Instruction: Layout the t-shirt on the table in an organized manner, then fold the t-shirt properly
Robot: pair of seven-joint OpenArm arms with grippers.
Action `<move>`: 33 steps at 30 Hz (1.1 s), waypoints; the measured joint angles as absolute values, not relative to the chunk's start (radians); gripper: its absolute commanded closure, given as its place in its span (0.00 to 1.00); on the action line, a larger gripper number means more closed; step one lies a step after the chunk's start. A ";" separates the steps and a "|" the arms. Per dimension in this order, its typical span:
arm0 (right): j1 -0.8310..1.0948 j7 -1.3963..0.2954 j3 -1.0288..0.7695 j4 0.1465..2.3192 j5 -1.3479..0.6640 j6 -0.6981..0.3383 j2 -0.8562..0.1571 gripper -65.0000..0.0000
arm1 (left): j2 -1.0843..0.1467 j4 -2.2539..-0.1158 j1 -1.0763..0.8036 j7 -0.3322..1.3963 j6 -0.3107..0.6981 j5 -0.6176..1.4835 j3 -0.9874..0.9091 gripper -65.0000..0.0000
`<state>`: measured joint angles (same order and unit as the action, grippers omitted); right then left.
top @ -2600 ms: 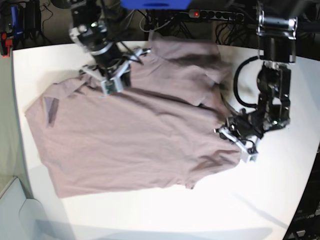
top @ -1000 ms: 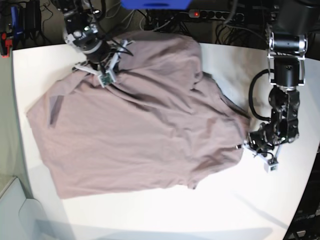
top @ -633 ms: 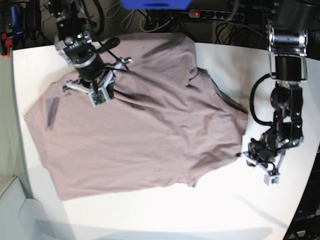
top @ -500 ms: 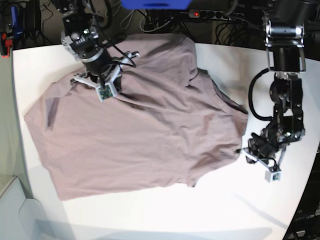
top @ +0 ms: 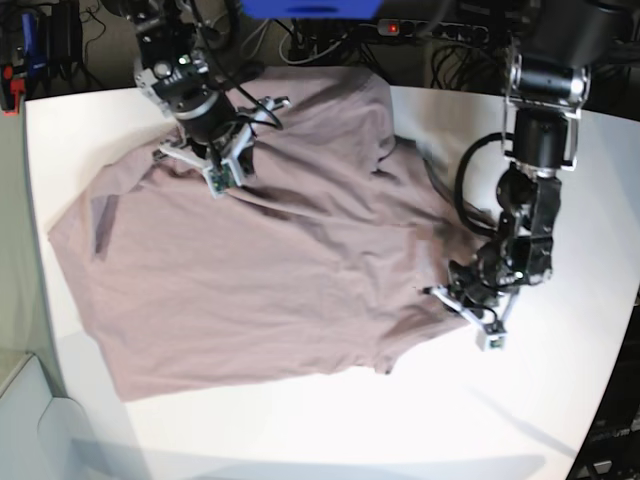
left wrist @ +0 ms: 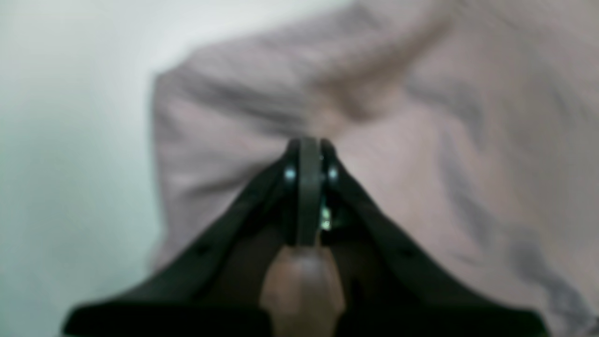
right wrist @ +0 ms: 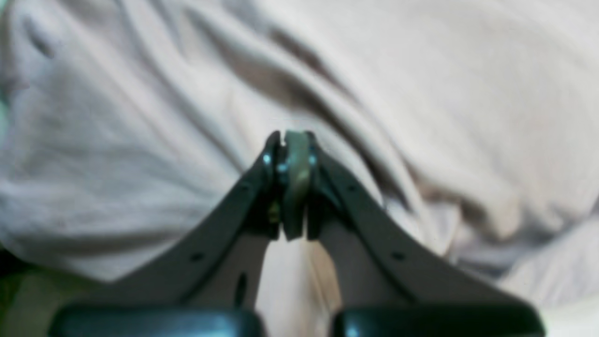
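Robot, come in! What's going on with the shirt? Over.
Left end effector shut over shirt edge. Right end effector shut over shirt, far side. Shirt spread on table, rumpled, unfolded.

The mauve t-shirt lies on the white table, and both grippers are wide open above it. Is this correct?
Not quite. The t-shirt does lie on the table, but both wrist views show the left gripper and right gripper shut, not wide open.

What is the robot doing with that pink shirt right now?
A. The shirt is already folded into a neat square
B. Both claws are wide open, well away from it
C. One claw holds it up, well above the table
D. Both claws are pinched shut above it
D: each wrist view shows a gripper, left and right, shut above the shirt, which lies spread and wrinkled on the table.
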<state>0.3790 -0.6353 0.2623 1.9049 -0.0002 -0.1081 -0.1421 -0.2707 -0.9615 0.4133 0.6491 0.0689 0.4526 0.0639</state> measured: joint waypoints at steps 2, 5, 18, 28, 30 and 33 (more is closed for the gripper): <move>0.382 -0.632 0.262 1.900 0.000 -0.108 -0.147 1.00 | -0.289 -0.882 0.436 0.606 0.061 0.411 0.062 1.00; 0.379 -0.617 0.258 1.875 0.000 -0.108 -0.147 1.00 | -0.298 -0.763 0.474 0.497 0.077 0.361 0.058 1.00; 0.186 -0.545 0.262 1.597 -0.025 -0.118 -0.205 1.00 | -0.393 -0.748 0.491 0.418 0.070 0.277 0.054 1.00; -0.022 -0.705 0.249 1.668 0.000 -0.107 -0.298 1.00 | -0.487 -0.963 0.381 0.537 0.065 0.477 0.057 1.00; -0.039 -0.739 0.226 1.734 0.000 -0.109 -0.279 1.00 | -0.518 -1.043 0.354 0.565 0.053 0.530 0.055 1.00; -0.027 -0.760 0.221 1.837 0.001 -0.108 -0.244 1.00 | -0.551 -1.177 0.307 0.597 0.064 0.604 0.054 1.00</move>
